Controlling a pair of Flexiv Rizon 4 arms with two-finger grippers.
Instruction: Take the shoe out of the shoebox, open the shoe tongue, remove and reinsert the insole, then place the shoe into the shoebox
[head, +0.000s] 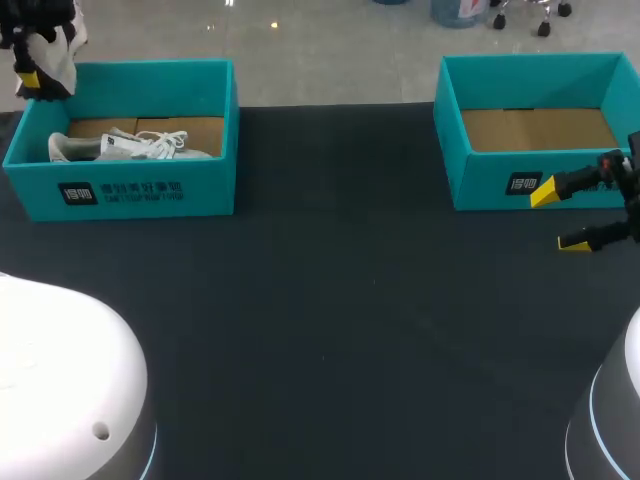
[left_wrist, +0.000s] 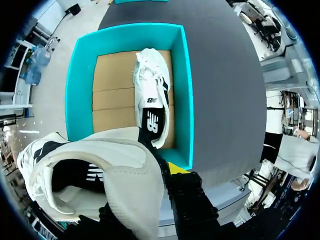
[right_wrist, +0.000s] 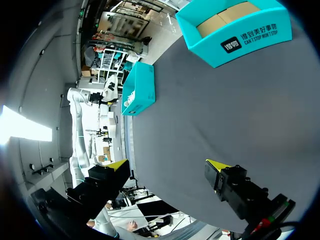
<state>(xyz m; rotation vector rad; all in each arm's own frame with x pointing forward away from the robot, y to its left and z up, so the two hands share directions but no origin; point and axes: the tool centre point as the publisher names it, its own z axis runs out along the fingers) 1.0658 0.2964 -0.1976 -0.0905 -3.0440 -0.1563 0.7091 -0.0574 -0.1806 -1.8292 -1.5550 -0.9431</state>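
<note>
A teal shoebox (head: 130, 195) stands at the table's far left with one white shoe (head: 130, 146) lying inside on its cardboard floor. My left gripper (head: 32, 68) hangs above that box's far left corner, shut on a second white shoe (left_wrist: 100, 170) with a black lining. In the left wrist view this held shoe covers one finger, and only one yellow fingertip (left_wrist: 177, 167) shows beside it. The boxed shoe (left_wrist: 150, 100) lies straight below. My right gripper (head: 558, 216) stands open and holds nothing, just in front of the other shoebox.
A second teal shoebox (head: 520, 185) at the far right holds only its cardboard floor. The dark table (head: 340, 330) stretches wide between and in front of the two boxes. The right wrist view shows both boxes ahead of the open right gripper (right_wrist: 167, 165).
</note>
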